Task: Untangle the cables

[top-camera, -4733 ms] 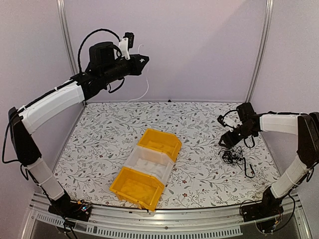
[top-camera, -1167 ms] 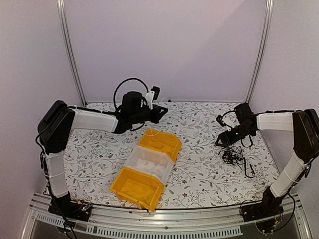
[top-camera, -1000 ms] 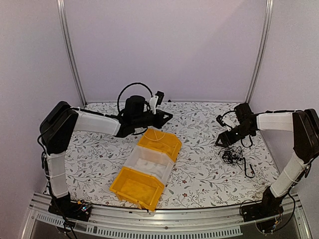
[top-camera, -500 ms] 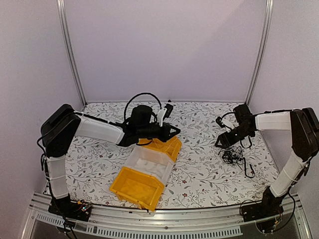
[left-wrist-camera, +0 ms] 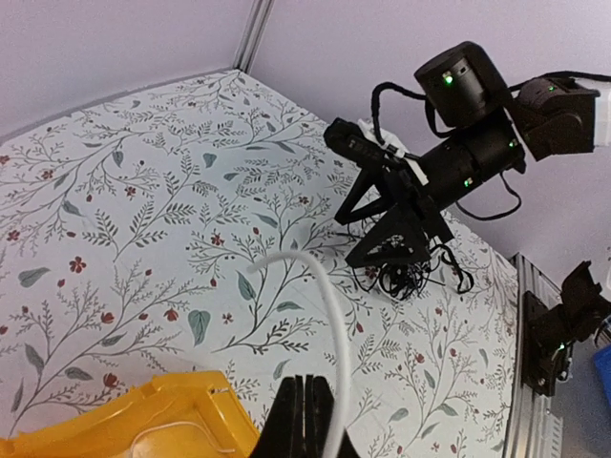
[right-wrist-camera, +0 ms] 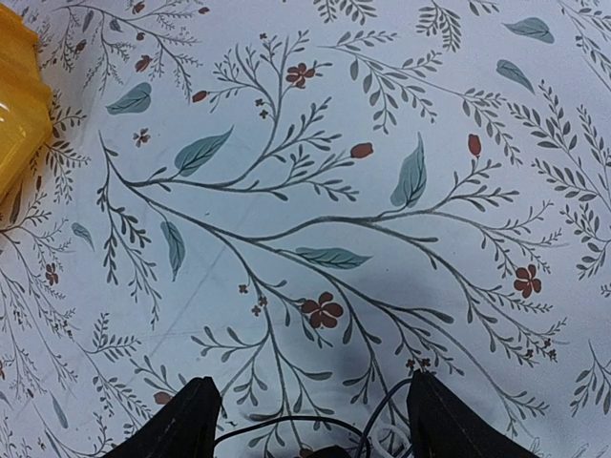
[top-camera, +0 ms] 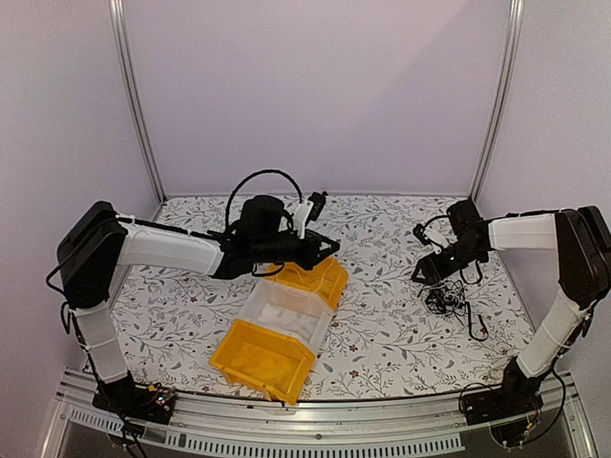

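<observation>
1. Black tangle [top-camera: 447, 300] of thin cables lies on the floral table [top-camera: 191, 305], on the right side, well apart from the bins.
2. White cable [left-wrist-camera: 334, 343]: a single pale strand that arcs up out of the left gripper [left-wrist-camera: 305, 425]. Its free end curls over above the table.
3. Left gripper: jaws pinched tight on the white cable, hanging over the edge of the far yellow bin [top-camera: 320, 279].
4. Right gripper [right-wrist-camera: 310, 420]: jaws spread wide, nothing clamped. It is low over the black tangle's far edge, with dark loops showing between its fingers. Contact: cannot tell.
5. Bins sit in a diagonal row: far yellow bin, clear bin [top-camera: 286, 313], near yellow bin [top-camera: 260, 358].
</observation>
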Available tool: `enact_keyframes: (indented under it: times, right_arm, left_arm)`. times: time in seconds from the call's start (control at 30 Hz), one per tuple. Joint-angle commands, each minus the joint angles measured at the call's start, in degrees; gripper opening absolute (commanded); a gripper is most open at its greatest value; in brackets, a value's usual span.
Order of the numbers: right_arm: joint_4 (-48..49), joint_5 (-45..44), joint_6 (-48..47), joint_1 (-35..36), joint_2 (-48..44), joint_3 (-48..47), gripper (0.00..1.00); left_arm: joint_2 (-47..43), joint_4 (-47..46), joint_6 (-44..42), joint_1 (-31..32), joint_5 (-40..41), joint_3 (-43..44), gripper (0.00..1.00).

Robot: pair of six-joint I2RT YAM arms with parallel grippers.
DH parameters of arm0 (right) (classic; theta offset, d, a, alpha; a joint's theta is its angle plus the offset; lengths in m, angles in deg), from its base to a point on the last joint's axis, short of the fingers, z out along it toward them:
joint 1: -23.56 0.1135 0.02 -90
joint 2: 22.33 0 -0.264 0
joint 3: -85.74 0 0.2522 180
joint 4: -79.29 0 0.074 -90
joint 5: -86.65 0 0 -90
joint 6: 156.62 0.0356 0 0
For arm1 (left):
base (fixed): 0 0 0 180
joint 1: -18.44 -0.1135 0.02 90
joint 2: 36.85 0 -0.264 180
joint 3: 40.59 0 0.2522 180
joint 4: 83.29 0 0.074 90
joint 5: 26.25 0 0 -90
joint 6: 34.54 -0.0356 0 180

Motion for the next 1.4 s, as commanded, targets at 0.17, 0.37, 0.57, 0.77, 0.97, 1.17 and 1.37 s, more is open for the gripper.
enact_keyframes:
  times: [0.17, 0.37, 0.57, 0.77, 0.97, 1.17, 1.37]
  right_arm:
    - [1.0, 1.0, 0.3, -0.2, 0.9, 0.3, 0.72]
    - [0.9, 1.1, 0.5, -0.2, 1.2, 0.0, 0.72]
    - [0.9, 1.2, 0.5, -0.2, 1.5, -0.1, 0.72]
    - [0.8, 1.1, 0.5, -0.2, 1.5, 0.0, 0.72]
    - [0.8, 0.9, 0.5, -0.2, 1.3, 0.4, 0.72]
    - [0.9, 0.8, 0.4, -0.2, 1.3, 0.7, 0.72]
    - [1.0, 0.7, 0.2, -0.2, 1.4, 0.8, 0.72]
  left_arm:
    - [-2.8, 1.1, 2.0, -1.3, 2.6, -7.1, 0.00]
    - [-1.7, 7.0, -0.7, -1.7, 1.0, 3.1, 0.00]
    - [1.6, 7.7, -3.4, -2.7, -0.9, 9.7, 0.00]
    - [5.9, 3.6, -5.0, -3.5, -1.8, 10.5, 0.00]
    - [8.9, 0.6, -5.8, -4.7, -2.0, 10.6, 0.00]
    - [10.5, 0.8, -6.3, -6.2, -2.3, 11.4, 0.00]
    - [11.2, 1.2, -7.2, -7.5, -4.2, 12.0, 0.00]
